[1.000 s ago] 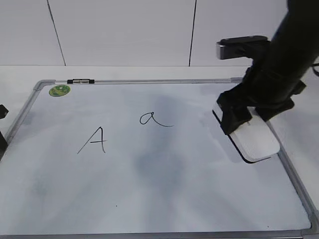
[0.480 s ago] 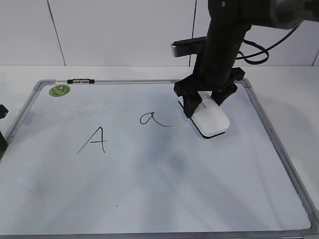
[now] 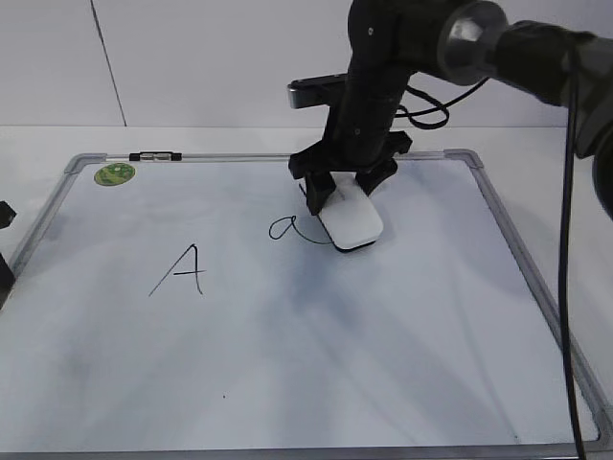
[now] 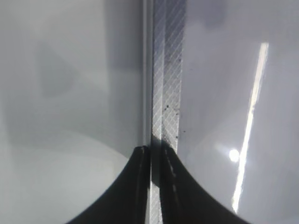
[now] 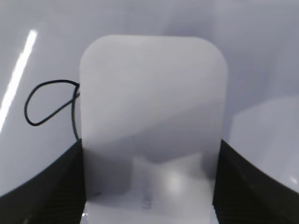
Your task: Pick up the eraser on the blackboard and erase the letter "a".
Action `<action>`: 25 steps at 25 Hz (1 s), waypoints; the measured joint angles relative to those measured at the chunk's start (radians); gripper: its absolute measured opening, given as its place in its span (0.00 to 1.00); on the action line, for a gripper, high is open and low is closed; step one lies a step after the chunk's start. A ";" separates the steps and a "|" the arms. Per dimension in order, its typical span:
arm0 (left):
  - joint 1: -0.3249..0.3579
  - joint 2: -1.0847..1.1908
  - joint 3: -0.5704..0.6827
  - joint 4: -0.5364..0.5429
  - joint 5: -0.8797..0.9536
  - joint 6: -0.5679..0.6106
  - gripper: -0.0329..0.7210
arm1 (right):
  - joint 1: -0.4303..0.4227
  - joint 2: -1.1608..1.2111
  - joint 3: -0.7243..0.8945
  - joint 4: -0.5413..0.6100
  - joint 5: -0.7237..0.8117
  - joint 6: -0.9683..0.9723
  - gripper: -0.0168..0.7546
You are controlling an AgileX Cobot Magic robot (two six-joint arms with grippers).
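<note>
My right gripper [image 3: 340,196] clamps the eraser [image 3: 352,220], covering the tail of the letter "a" [image 3: 287,228] (loop unwiped).

The right gripper [image 3: 337,192], jaws clamped on the eraser [image 3: 352,220], occupies the blackboard [image 3: 383,364] just right of the letter "a" [image 3: 287,228], covering its tail. The capital "A" [image 3: 180,269] lies well apart to the left. A marker [image 3: 155,155] rests on the far frame edge, beside the green sticker [image 3: 114,174].

Right hand [image 3: 342,192] clamped shut, pointing down (left hand [image 4: 150,154] closed).
</note>
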 joint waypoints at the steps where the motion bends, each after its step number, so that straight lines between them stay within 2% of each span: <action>1: 0.000 0.000 0.000 0.000 0.000 0.000 0.07 | 0.009 0.011 -0.011 0.000 0.000 0.000 0.73; 16: 0.000 0.000 0.000 0.004 0.000 0.000 0.07 | 0.087 0.111 -0.104 -0.019 0.023 -0.045 0.73; 25: 0.000 0.000 0.000 0.007 0.000 0.000 0.07 | 0.214 0.121 -0.106 0.022 -0.014 -0.111 0.73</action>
